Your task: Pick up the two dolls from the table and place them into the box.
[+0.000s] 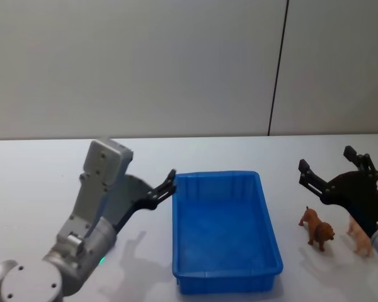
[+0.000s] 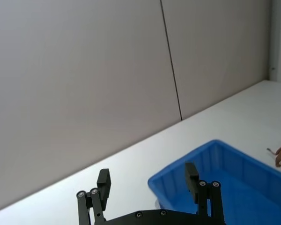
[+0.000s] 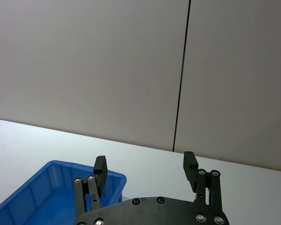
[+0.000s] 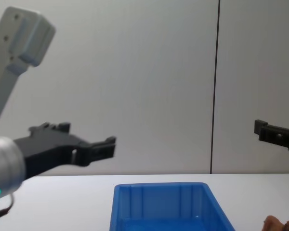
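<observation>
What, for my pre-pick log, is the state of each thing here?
left gripper: open, empty, raised left of the box.
right gripper: open, empty, raised right of the box.
box: upright on the table, empty.
reddish-brown doll: standing on the table right of the box, ungripped.
tan doll: on the table farther right, partly hidden by the right gripper, ungripped.

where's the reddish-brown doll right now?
In the head view the reddish-brown doll stands on the table, right of the box, with the tan doll on its right, near the open right tool.
</observation>
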You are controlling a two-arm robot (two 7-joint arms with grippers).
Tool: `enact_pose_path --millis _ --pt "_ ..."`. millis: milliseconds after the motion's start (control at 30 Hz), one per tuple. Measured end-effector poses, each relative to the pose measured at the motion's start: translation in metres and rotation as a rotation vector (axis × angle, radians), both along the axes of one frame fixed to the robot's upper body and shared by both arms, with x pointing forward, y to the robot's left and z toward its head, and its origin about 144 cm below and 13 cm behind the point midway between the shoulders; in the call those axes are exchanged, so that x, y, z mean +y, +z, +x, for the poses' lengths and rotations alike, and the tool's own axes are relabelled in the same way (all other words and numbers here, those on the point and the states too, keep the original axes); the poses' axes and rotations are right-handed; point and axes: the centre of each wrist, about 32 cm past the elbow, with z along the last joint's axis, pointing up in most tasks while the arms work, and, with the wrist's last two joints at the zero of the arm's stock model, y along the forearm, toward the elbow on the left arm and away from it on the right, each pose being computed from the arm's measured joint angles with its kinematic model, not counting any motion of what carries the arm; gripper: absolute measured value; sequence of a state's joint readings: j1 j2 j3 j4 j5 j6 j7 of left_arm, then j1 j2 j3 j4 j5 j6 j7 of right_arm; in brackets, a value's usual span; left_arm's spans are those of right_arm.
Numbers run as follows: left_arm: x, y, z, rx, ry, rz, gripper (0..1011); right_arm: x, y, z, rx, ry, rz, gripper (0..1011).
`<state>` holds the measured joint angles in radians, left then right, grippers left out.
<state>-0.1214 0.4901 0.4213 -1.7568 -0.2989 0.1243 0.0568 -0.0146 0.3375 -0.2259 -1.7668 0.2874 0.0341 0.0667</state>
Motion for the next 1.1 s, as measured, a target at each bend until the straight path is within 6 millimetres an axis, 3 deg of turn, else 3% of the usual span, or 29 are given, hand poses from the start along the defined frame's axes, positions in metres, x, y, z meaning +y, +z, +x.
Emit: enact_pose_path --millis 533,1100 --pt "0.027 -0.005 -0.019 0.222 0.130 0.047 1000 0.000 0.000 0.000 0.000 0.000 0.000 1001" --pt "0.047 -0.025 -0.001 0.415 0.196 0.075 1000 0.000 0.000 0.000 0.000 0.000 0.000 1001"
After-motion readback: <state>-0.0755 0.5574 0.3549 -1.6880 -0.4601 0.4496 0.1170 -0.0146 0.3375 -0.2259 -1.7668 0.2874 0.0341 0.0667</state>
